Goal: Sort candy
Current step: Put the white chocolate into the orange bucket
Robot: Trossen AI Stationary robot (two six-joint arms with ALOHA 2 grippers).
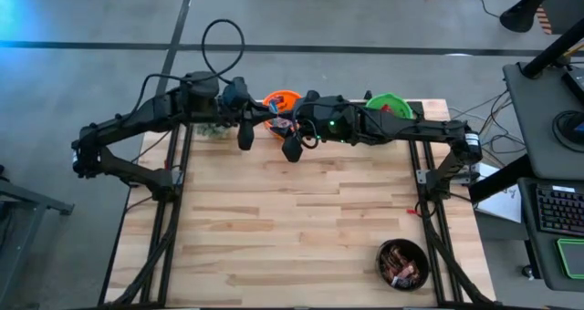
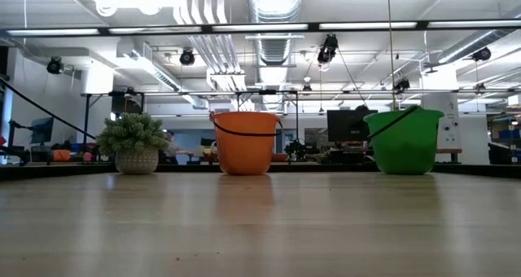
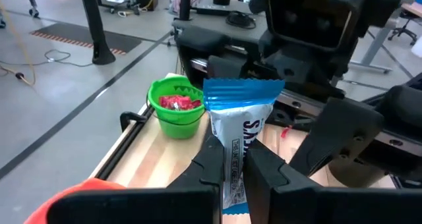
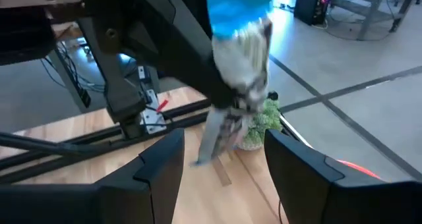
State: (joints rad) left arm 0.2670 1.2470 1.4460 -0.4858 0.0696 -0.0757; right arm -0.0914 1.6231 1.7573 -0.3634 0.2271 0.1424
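Two tools meet at the far edge of the tabletop (image 1: 301,219), close to the orange bucket (image 1: 281,102). The left tool (image 3: 231,168) is pinched tight on a blue-and-white candy bar (image 3: 239,135), holding it upright by its lower half. The right tool (image 4: 221,161) stands wide, its fingers either side of the bar's hanging end but apparently not touching it.

This looks like a handover, or a drop into a bucket; I cannot tell which. If a handover, the right tool should shut on the wrapper's free end before the left lets go, since the crinkly wrapper could slip or twist. If a drop, the bar should be well over the chosen rim before release.

The green bucket (image 3: 176,109), at the far edge to the right of the orange one, holds red packets (image 3: 179,103). What the orange bucket holds is not clear. A dark bowl (image 1: 403,263) near the front right corner holds the unsorted candy (image 1: 401,266), brown and reddish pieces. A small potted plant (image 2: 136,142) stands left of the orange bucket.
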